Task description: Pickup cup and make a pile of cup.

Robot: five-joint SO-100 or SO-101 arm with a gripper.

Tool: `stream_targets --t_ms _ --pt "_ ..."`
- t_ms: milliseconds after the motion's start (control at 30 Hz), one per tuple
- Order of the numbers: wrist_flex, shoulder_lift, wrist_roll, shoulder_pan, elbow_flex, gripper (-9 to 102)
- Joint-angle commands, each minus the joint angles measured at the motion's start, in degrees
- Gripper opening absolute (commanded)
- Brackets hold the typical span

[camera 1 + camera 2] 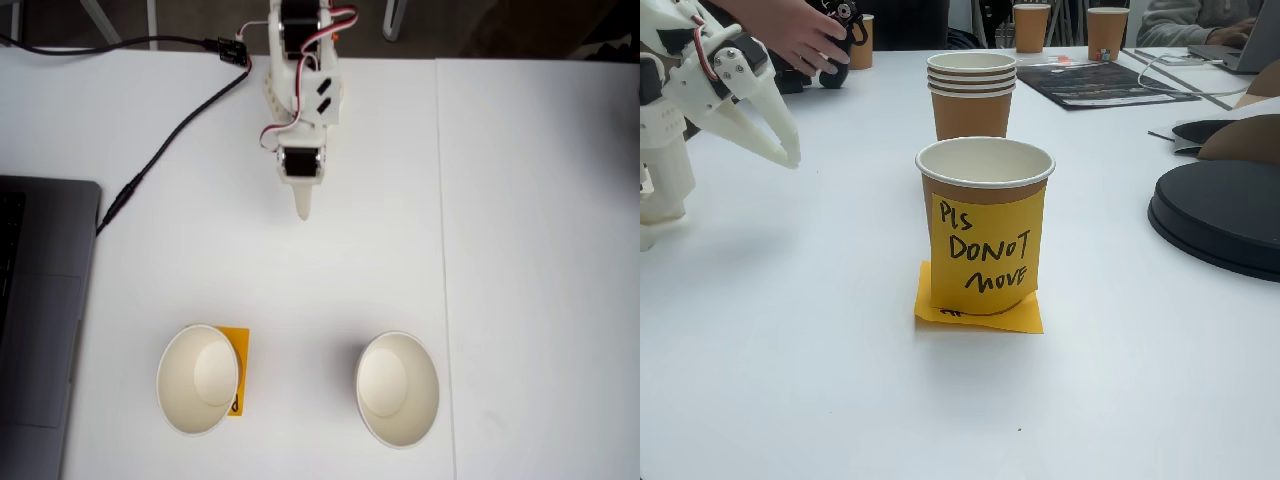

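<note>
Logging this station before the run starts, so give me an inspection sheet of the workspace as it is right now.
Surface: white table, seam between two tops in a fixed view.
Job's things: a single cup and a stack of cups, apart, upright; left cup on an orange sticky note, right stack on bare table.
Clutter: laptop at left edge.
Claw: hovering away from the cups, holding nothing, jaws together.
Cables: black cable to the laptop.
Surroundings: a person's hand, black round object.
</note>
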Motion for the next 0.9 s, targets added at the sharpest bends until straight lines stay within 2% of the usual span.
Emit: stream_targets --t_ms 0,867 --pt "-1.1 0.4 0.4 -0.4 -0.4 -7" --pt "-1.1 0.2 -0.2 -0.4 -0.4 -7"
